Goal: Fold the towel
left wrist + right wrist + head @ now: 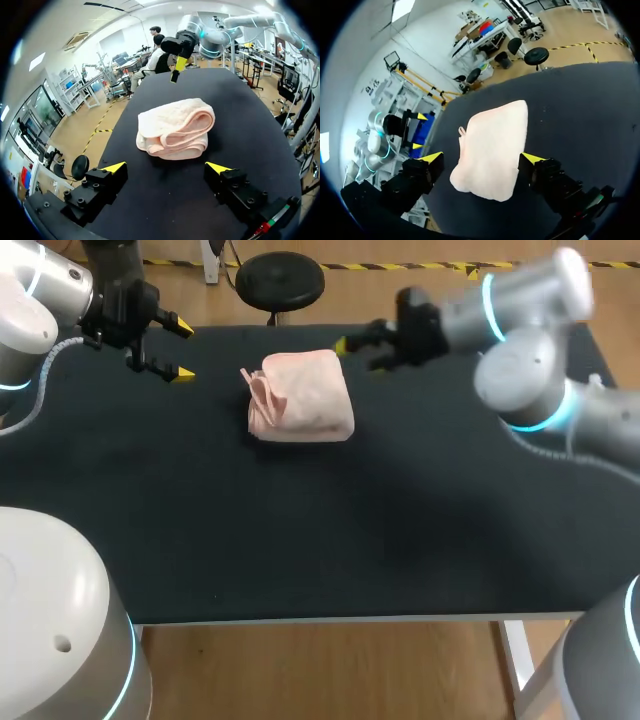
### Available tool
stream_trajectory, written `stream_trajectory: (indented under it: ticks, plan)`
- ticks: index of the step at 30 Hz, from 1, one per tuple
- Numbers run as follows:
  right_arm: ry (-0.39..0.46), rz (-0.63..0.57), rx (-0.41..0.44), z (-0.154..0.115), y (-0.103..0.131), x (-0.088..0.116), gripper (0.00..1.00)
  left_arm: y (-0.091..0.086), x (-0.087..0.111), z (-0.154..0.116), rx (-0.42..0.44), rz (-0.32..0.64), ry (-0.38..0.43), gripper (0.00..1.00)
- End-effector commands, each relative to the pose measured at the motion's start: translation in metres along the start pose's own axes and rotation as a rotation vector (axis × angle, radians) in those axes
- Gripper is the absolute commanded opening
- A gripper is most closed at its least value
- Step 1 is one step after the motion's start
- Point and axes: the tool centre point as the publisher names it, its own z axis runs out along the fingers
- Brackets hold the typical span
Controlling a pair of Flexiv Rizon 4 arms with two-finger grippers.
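Observation:
A pink towel (301, 396) lies folded into a thick bundle on the far middle of the black table (300, 530). My left gripper (183, 350) hangs open to the towel's left, above the table's far left. In the left wrist view the towel (175, 129) lies ahead of the open gripper (167, 167), its rolled fold facing the fingers. My right gripper (350, 347) is open just right of the towel's far corner. In the right wrist view the towel (492, 150) lies ahead of and between the spread fingers of that gripper (480, 158), untouched.
My right gripper (176, 62) shows beyond the towel in the left wrist view, and my left gripper (417, 131) beyond it in the right wrist view. The near half of the table is bare black cloth.

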Motion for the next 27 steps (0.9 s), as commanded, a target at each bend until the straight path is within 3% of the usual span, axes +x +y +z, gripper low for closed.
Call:
stream_trajectory:
  ticks: [1,7,12,15,27]
  plan:
    - [0.089,-0.003,-0.116,-0.022,-0.008,-0.014,1.0,0.001,0.001,0.0,0.003,0.003,-0.003,1.0]
    - [0.068,-0.053,-0.139,-0.041,0.0,-0.023,1.0,0.001,0.001,0.0,0.003,0.003,-0.003,1.0]
    - [0.021,-0.106,-0.096,-0.05,0.009,-0.024,1.0,0.001,0.001,0.0,0.003,0.003,-0.003,1.0]
    - [-0.005,-0.125,-0.041,-0.051,0.009,-0.026,1.0,0.001,0.001,0.0,0.003,0.003,-0.003,1.0]
    - [-0.005,-0.125,-0.041,-0.051,0.009,-0.026,1.0,0.001,0.001,0.0,0.003,0.003,-0.003,1.0]
